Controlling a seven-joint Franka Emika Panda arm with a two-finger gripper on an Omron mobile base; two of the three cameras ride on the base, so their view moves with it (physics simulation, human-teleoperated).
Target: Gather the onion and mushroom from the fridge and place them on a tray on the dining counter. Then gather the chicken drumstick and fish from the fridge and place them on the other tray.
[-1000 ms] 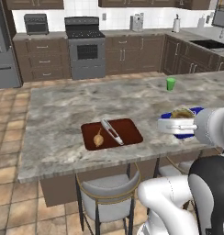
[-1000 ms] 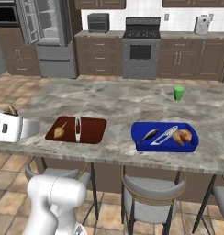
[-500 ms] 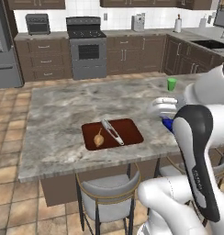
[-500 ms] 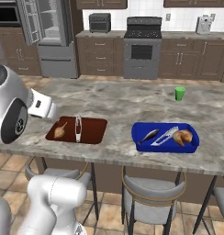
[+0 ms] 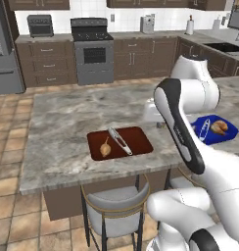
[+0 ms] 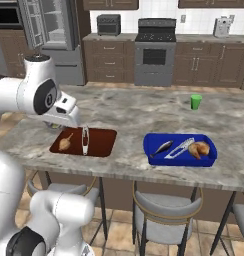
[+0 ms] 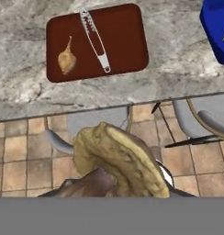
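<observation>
My gripper (image 7: 117,185) is shut on the mushroom (image 7: 118,153), a flat tan disc that hides most of the fingers. The hand hangs over the dining counter (image 6: 129,112) near its stool-side edge, close to the other tray (image 7: 125,41). That dark red-brown tray holds the onion and the slim silvery tongs (image 7: 95,39). To the right, the blue tray (image 6: 179,159) carries the brown-orange chicken drumstick and two slim grey and white pieces. The fridge (image 6: 49,30) stands at the back left.
Stools (image 6: 164,210) line the near side of the counter, above a tiled floor. A green cup (image 6: 195,101) stands on the far right of the stone top. The stove and dark cabinets run along the back wall.
The arm has swung up and across the counter. The hand with the mushroom now sits by the red-brown tray. Both trays and what lies in them are unmoved.
</observation>
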